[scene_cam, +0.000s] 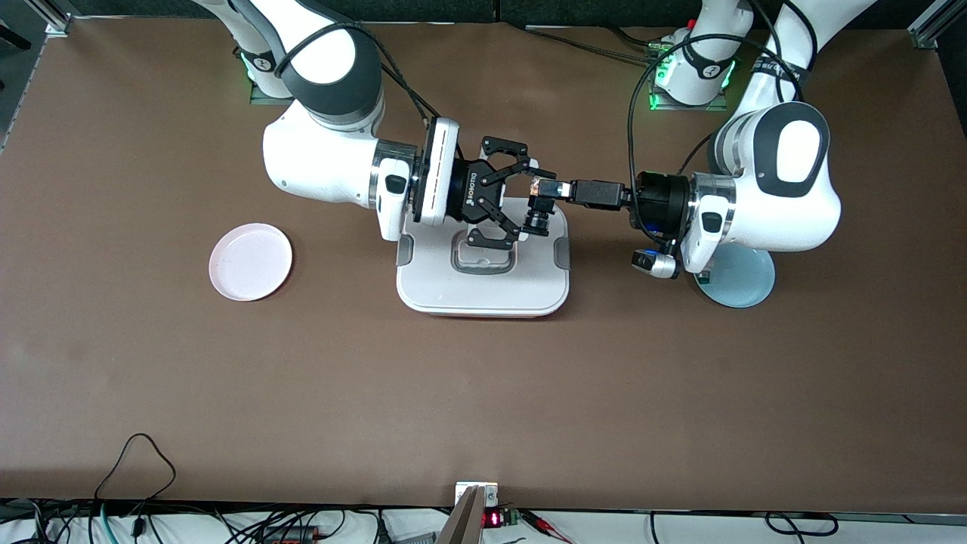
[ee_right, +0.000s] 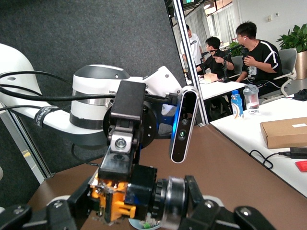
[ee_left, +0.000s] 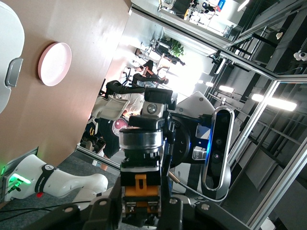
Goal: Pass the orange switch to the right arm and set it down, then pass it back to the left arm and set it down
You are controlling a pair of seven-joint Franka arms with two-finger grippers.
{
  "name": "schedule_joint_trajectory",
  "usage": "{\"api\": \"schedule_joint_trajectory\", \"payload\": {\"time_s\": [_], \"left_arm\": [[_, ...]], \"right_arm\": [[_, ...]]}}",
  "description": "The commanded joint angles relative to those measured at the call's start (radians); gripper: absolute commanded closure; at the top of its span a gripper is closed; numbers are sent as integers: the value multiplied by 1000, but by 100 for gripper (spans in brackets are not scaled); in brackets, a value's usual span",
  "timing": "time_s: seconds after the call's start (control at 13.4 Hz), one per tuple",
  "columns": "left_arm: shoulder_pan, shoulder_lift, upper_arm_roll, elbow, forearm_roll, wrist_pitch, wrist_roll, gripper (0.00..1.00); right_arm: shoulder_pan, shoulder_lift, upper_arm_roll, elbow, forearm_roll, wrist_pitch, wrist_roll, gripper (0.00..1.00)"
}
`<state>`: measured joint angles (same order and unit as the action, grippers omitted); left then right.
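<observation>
The orange switch [scene_cam: 539, 210], a short black cylinder with an orange section, hangs in the air over the box [scene_cam: 483, 291]. My left gripper [scene_cam: 545, 189] is shut on it, and in the left wrist view the orange switch [ee_left: 140, 188] sits clamped between the two black fingers [ee_left: 172, 203] of the left gripper [ee_left: 140, 203]. My right gripper [scene_cam: 521, 195] meets it from the right arm's end, open wide. In the right wrist view the orange switch [ee_right: 115, 201] lies lengthwise in the right gripper [ee_right: 136, 201], each finger close by one end.
A pink plate [scene_cam: 250, 261] lies toward the right arm's end of the table. A light blue plate [scene_cam: 744, 279] lies under the left arm's wrist and holds a small white-and-green part [ee_right: 158, 224]. Cables run along the table edge nearest the front camera.
</observation>
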<state>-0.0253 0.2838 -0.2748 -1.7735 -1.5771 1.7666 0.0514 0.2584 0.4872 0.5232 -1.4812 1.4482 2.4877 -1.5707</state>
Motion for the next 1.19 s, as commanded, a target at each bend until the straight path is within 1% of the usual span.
{"api": "schedule_joint_trajectory", "payload": {"time_s": [0.0, 0.45, 0.52, 0.67, 0.82, 0.97, 1.12], "left_arm": [[10, -23, 0, -24, -17, -6, 19, 95], [16, -21, 3, -24, -5, -7, 27, 95], [24, -21, 3, -20, 52, -10, 30, 95], [38, -20, 2, 5, 219, -24, 51, 95], [71, -18, 2, 9, 323, -71, 140, 95], [125, -2, 2, 9, 415, -131, 212, 95], [154, 5, 2, 20, 542, -176, 295, 95]], "right_arm": [[8, 11, 3, 21, 43, 10, 9, 0], [5, 7, 3, 21, 40, 11, 9, 0], [2, 5, 1, 18, 34, 13, 8, 0], [-18, -4, 1, 13, 31, 8, 3, 0], [-42, -30, 0, -23, 29, 7, 4, 0], [-79, -64, 0, -85, 29, -1, -2, 0], [-132, -107, 0, -155, 23, -33, -2, 0]]}}
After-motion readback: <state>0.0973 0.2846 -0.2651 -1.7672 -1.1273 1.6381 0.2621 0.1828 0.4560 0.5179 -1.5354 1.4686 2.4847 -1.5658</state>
